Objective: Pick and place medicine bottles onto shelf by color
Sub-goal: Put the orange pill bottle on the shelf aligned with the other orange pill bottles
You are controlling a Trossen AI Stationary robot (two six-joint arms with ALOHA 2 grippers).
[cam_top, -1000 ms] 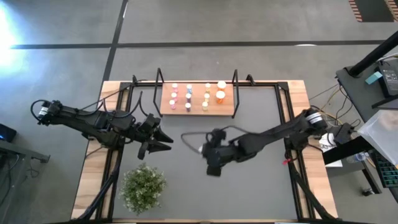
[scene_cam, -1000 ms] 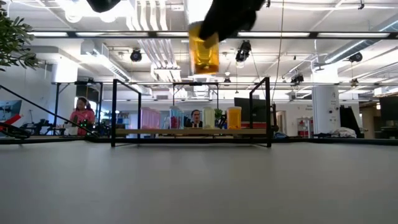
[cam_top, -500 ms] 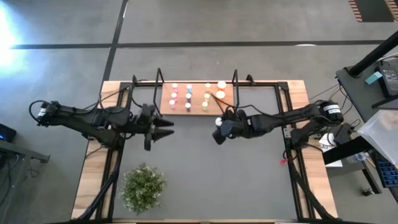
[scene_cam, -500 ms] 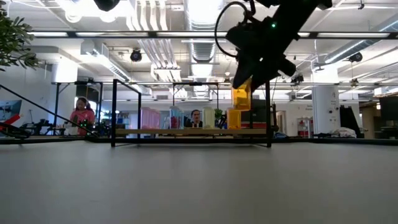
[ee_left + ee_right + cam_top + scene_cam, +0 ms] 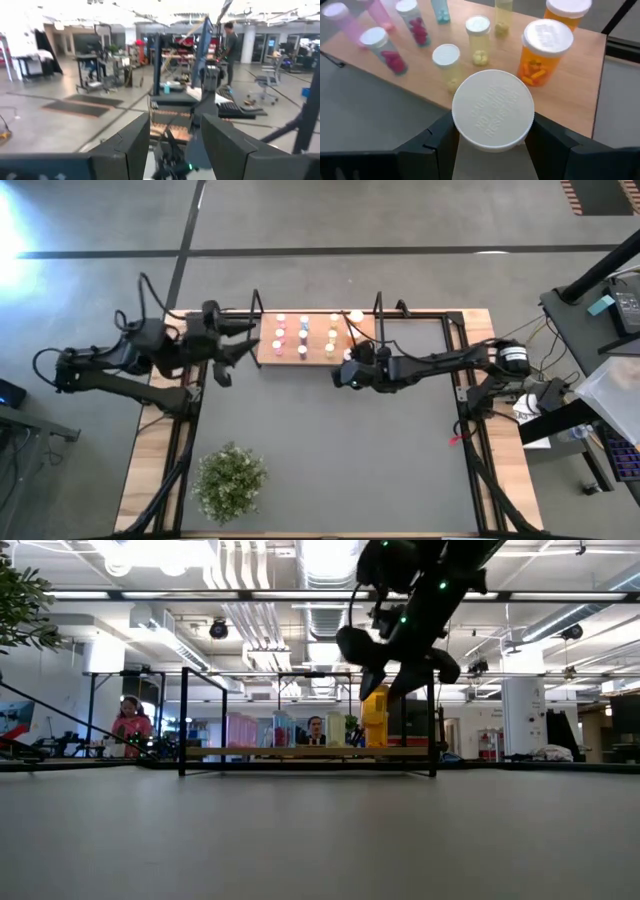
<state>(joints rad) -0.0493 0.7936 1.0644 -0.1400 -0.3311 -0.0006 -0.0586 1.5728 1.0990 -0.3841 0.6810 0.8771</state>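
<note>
The shelf [image 5: 318, 340], a light wooden board with black wire ends, stands at the table's far edge. Rows of small white-capped bottles [image 5: 445, 60] stand on it, pink ones [image 5: 380, 50] at its left and orange ones [image 5: 545, 47] at its right. My right gripper [image 5: 345, 372] hovers at the shelf's near right edge, shut on an orange bottle [image 5: 375, 720] whose white cap [image 5: 492, 110] fills the right wrist view. My left gripper [image 5: 243, 340] hangs raised beside the shelf's left end, open and empty [image 5: 175, 145]. My right gripper pinches the orange bottle between its two fingers [image 5: 432, 145], at or just under the white cap's rim [image 5: 462, 135]. The fingers come from the table's right, slanting down. The bottle hangs upright below them [image 5: 375, 730], close above the shelf board; whether it touches the board I cannot tell.
A bushy green plant [image 5: 230, 480] stands at the table's near left. Black wire frames [image 5: 378, 315] rise at both shelf ends. The grey mat [image 5: 330, 450] lies in front of the shelf. A person [image 5: 130, 725] shows far off in the room.
My right gripper has carried the orange bottle from the table's middle toward the far edge, down to the shelf's near right part, rolling its wrist. My left gripper has risen and gone toward the far left, beside the shelf's end, also turning.
</note>
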